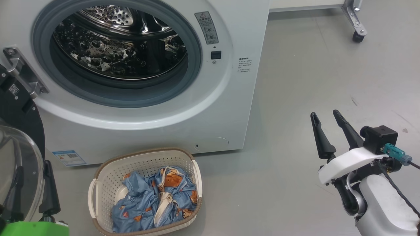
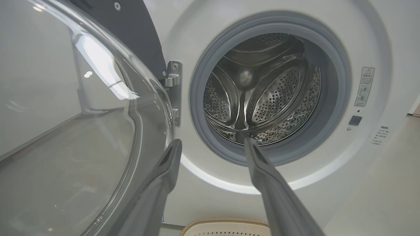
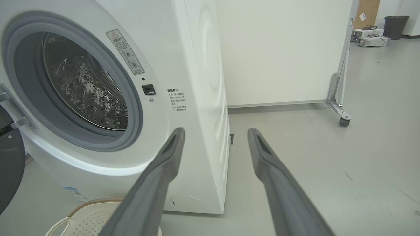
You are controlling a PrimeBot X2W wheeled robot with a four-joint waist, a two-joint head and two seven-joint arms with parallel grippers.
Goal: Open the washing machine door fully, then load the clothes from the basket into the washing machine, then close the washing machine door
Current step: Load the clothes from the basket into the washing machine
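The washing machine door [image 1: 19, 154] stands swung open at the left of the washing machine [image 1: 229, 98], its clear glass bowl bulging toward the robot. The left pincer [image 2: 212, 141] sits just beside that bowl, spread wide and holding nothing. Whether its left finger [image 2: 164, 170] touches the glass I cannot tell. The basket [image 1: 108, 173] stands on the floor [image 1: 295, 82] in front of the machine, below the round opening, with the clothes [image 1: 154, 200] heaped inside it. The right pincer [image 1: 325, 113] hangs over bare floor well to the right of the basket, fingers spread wide and empty, pointing up toward the machine's right corner. The head view gives the blue printed fabric in the basket and the blue label [image 1: 69, 158] at the machine's lower left. The left wrist view looks straight into the steel drum [image 2: 262, 95], ringed by the grey gasket [image 2: 341, 82], with the metal hinge [image 2: 174, 88] between door and opening and a strip of basket rim at the bottom edge. The right wrist view takes in the machine's plain white side, a white partition [image 3: 279, 49] on a castor and a dark bin [image 3: 395, 24] far off.
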